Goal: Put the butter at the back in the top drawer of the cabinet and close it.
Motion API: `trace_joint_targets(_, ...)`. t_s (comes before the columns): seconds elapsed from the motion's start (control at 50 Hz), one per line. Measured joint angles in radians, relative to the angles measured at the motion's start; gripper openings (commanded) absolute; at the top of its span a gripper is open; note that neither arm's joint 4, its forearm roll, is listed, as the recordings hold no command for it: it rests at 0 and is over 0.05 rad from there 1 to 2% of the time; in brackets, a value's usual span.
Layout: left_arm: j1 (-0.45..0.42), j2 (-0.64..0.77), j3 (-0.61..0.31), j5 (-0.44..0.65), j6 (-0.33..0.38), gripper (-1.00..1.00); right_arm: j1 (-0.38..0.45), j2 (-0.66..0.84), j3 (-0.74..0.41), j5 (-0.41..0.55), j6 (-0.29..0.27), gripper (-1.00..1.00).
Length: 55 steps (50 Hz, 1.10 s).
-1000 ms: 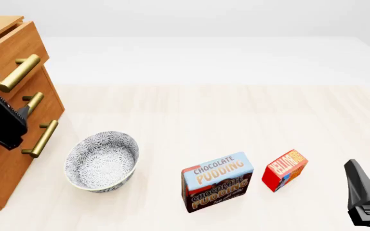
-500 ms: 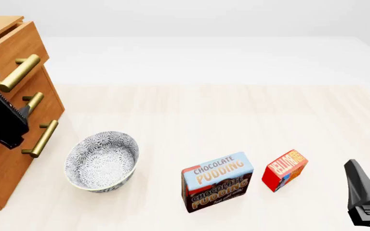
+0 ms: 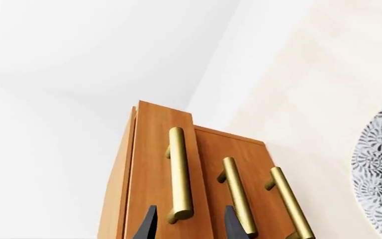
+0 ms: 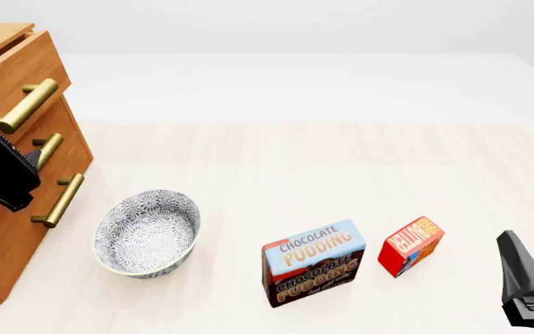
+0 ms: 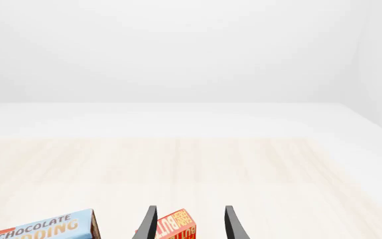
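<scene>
While the left gripper (image 3: 185, 224) sits spread either side of the top drawer (image 3: 161, 164) handle's end (no contact visible), that drawer looks shut in the cabinet (image 4: 12, 209). Patterned bowl (image 4: 147, 234) next on the table (image 4: 295, 160), then the Chocolate Pudding box (image 4: 313, 263), the butter (image 4: 411, 245) upright just beside it. Right gripper (image 5: 188, 224) fingers parted, empty, butter ahead between them.

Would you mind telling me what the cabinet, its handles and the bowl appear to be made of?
The cabinet looks like orange-brown wood with a smooth satin finish; faint grain shows on its front. Its handles look like brushed brass or a similar gold metal, judging by their soft sheen. The bowl seems to be glazed ceramic, white with a fine dark pattern, though a render leaves that open.
</scene>
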Motion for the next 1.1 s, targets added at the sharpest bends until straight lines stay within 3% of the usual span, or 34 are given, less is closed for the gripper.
trace_joint_targets(0.8, 0.018, 0.052, -0.008, -0.038, -0.003, 1.0, 0.0, 0.0, 0.0, 0.0, 0.0, 1.0)
trace_joint_targets(0.82, 0.017, 0.052, -0.008, -0.039, -0.003, -1.0, 0.0, 0.0, 0.0, 0.0, 0.0, 1.0)
trace_joint_targets(1.1, 0.015, 0.049, -0.018, -0.055, -0.007, -1.0, 0.0, 0.0, 0.0, 0.0, 0.0, 1.0)
